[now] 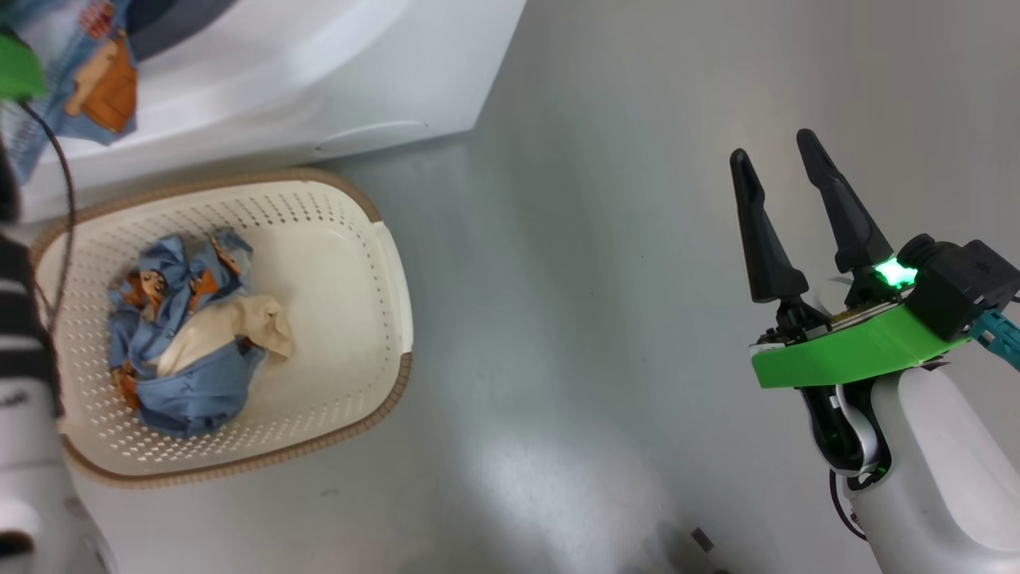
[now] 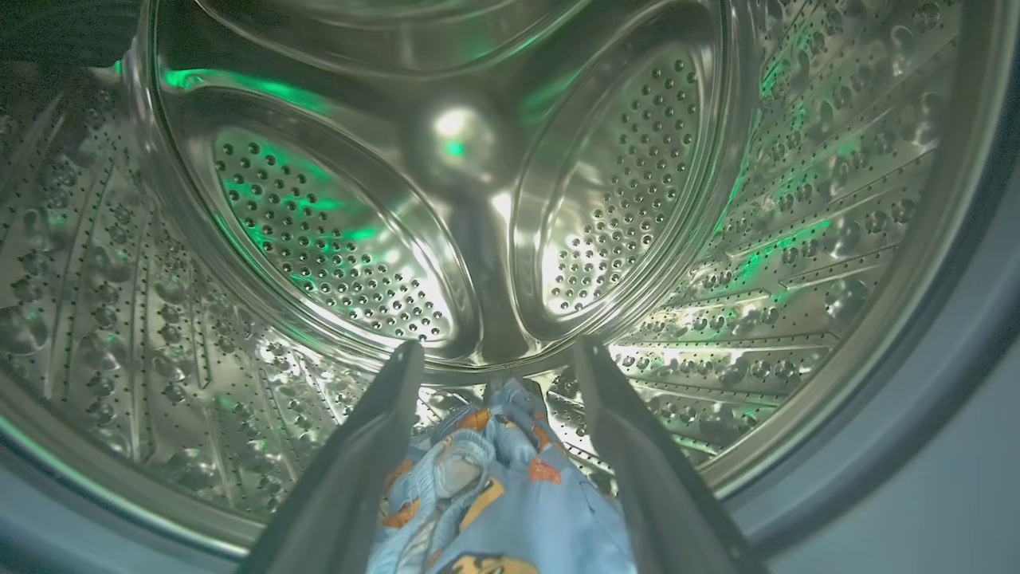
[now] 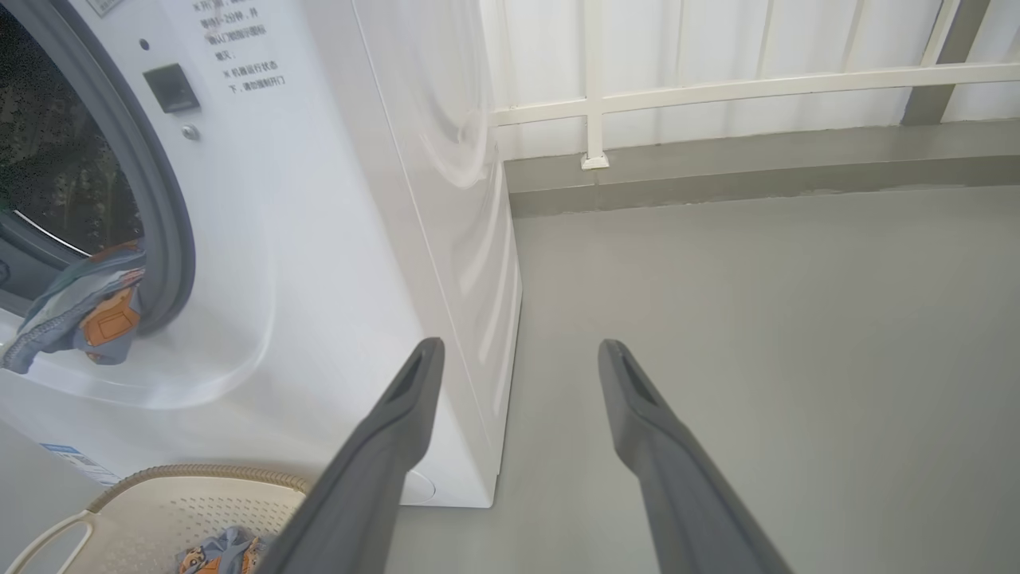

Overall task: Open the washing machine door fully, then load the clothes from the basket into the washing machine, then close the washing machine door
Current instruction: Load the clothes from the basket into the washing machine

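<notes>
Grey floor (image 1: 598,319) lies under the right claw (image 1: 773,146), wide and empty (just waiting, I think). Inside the washing machine (image 3: 319,239) the left claw (image 2: 498,347) is wide too, likely dropping the crumpled blue clothes (image 2: 494,494) with orange pictures lying between its fingers (image 2: 374,446). Another bundle (image 1: 187,351) sits in the basket (image 1: 390,287), far from both claws.

left gripper (image 2: 494,348): two dark fingers (image 2: 358,470) stood spread apart. right gripper (image 1: 771,146): fingers likewise parted, tilted up-left, carried on a green wrist plate (image 1: 853,355) above a white forearm (image 1: 940,478).
</notes>
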Controlling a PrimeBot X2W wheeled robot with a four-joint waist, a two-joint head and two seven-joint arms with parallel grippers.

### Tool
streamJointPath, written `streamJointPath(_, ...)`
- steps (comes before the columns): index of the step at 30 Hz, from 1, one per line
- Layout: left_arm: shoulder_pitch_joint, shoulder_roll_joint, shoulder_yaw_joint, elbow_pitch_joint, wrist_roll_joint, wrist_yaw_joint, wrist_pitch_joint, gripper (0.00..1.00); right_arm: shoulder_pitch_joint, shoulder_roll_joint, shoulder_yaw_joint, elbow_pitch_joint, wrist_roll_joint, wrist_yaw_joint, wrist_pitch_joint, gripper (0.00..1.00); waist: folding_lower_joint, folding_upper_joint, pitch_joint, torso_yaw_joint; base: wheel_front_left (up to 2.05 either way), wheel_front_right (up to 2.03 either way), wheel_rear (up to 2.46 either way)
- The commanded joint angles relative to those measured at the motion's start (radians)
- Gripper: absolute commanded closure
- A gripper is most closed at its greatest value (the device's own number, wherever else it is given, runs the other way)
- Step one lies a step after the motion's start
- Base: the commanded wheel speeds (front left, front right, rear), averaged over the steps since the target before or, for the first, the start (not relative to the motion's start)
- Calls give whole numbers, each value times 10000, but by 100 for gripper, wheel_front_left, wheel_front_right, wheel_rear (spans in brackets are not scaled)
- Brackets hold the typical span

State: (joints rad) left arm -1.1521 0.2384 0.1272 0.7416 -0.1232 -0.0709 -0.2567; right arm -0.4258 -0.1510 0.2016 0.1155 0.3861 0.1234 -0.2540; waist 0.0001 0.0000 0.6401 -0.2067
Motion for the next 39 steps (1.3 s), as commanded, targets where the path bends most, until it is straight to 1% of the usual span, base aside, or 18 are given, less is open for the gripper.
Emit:
streamJointPath(1,663,306,185,-503,115,-15,-51,0,245,-127,92,-149,95,73,-78,0,-1,0,-394,203,0,0,0)
streamJointPath(3,1168,166,297,-707,156,-17,-51,0,314,-171,71,-102,96,73,-78,0,-1,0,-649,297,0,0,0)
streamJointPath(4,1168,166,297,-707,156,-17,-51,0,314,-171,71,-102,96,73,-78,0,-1,0,-649,297,0,0,0)
streamJointPath(7,2113,-173,611,-1111,131,-61,-51,0,472,-293,33,-1,101,73,-78,0,-1,0,-1192,521,0,0,0)
streamJointPath(9,2580,-304,605,-1307,297,-87,-51,0,567,-368,23,63,102,73,-78,0,-1,0,-1476,648,0,0,0)
streamJointPath(16,4109,-1028,880,-1947,444,-67,-51,0,1045,-662,-81,254,122,73,-78,0,-1,0,-2589,1136,0,0,0)
streamJointPath(17,4538,-1166,901,-2069,476,-114,-51,0,1213,-732,-106,294,121,73,-78,0,-1,0,-2929,1248,0,0,0)
streamJointPath(28,6700,-1617,636,-2467,667,-326,-51,0,2290,-1071,-308,471,195,73,-78,0,-1,0,-4579,1781,0,0,0)
streamJointPath(39,8720,-1824,314,-3293,520,-425,-51,0,3271,-1169,-504,429,218,73,-78,0,-1,0,-5554,2099,0,0,0)
